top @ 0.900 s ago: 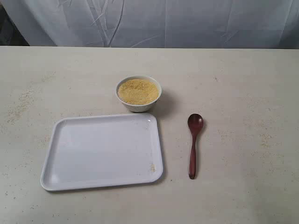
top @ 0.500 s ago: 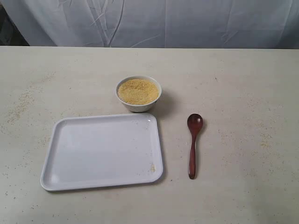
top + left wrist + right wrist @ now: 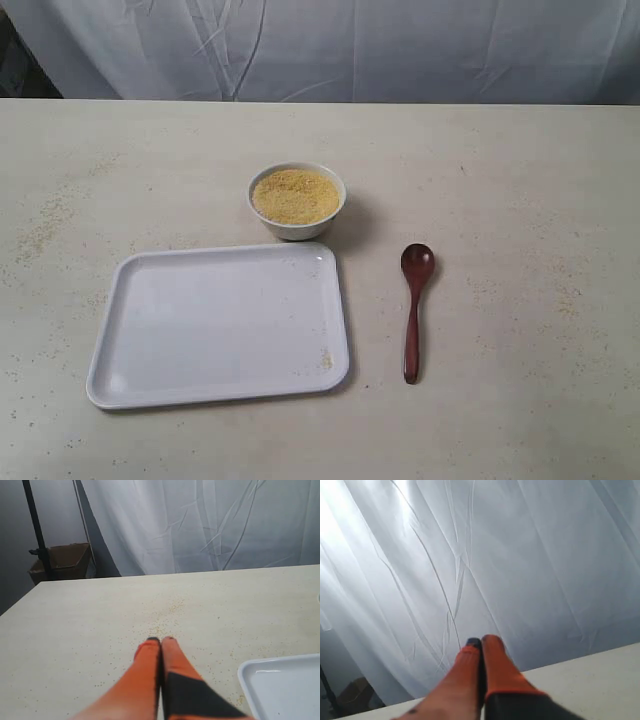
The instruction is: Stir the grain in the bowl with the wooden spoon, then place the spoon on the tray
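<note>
A small white bowl [image 3: 297, 201] stands at the table's middle, filled with yellow grain [image 3: 295, 195]. In front of it lies the white tray [image 3: 220, 325], bare but for a few grains near one corner; a corner of the tray [image 3: 282, 685] also shows in the left wrist view. The dark wooden spoon [image 3: 413, 305] lies flat on the table right of the tray, its oval bowl toward the back. Neither arm appears in the exterior view. My left gripper [image 3: 161, 640] is shut and empty above the table. My right gripper [image 3: 481, 641] is shut and empty, facing the curtain.
Loose grains [image 3: 167, 615] are scattered on the beige table [image 3: 520, 180]. A white curtain [image 3: 330, 45] hangs behind the table. A cardboard box [image 3: 62, 562] and a dark pole [image 3: 35, 527] stand beyond the table's far edge in the left wrist view.
</note>
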